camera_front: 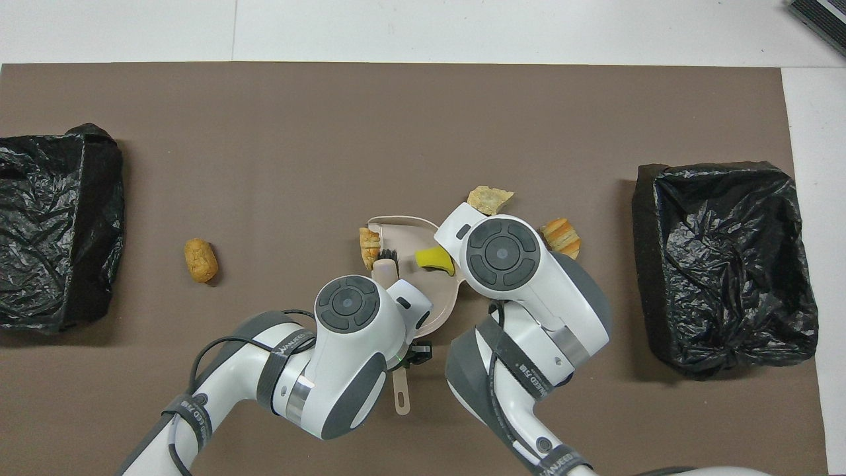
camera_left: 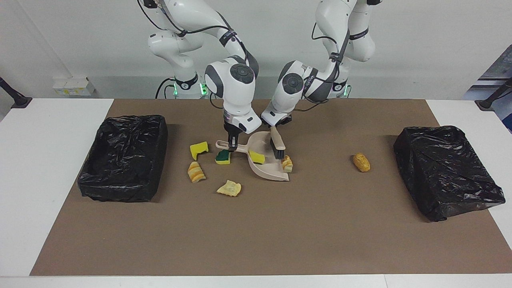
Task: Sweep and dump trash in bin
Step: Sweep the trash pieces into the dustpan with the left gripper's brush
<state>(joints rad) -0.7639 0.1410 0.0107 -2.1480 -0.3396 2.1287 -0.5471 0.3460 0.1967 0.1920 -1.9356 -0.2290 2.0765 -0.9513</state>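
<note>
loads of bare tabletop [camera_left: 256, 228] on the stretch farthest from the robots. the middle's cramped: both arms crowd over the dustpan [camera_left: 267, 165], scraps scattered beside it. one lone bread piece [camera_left: 361, 162] sits before the bin [camera_left: 446, 170] at the left arm's end.

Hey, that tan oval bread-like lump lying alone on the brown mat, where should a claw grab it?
Grip the tan oval bread-like lump across its narrow middle, coming straight down from above. It lies flat on the brown mat with nothing touching it, so both long sides look open.
</note>
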